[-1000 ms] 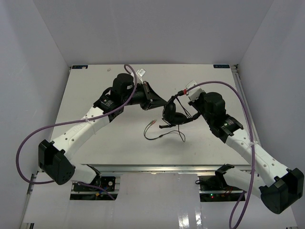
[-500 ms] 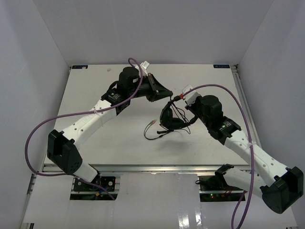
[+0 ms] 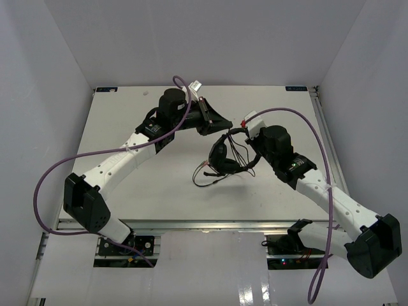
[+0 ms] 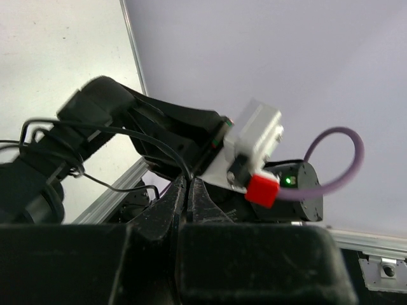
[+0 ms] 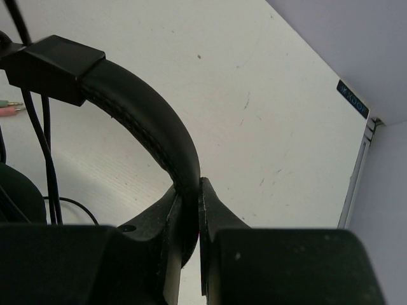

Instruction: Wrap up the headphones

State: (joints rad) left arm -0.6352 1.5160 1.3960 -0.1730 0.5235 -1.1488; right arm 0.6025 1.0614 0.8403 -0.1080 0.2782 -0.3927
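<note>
Right wrist view: right jaws grip the headphones.

headphones above table centre | left end effector behind-left | right end effector right | cord in front

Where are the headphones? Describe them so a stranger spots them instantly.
Go to the middle of the white table. The headphones are above it, headband clamped in the right gripper. Only they trail a thin black cord; the arm cables are thick purple.
</note>
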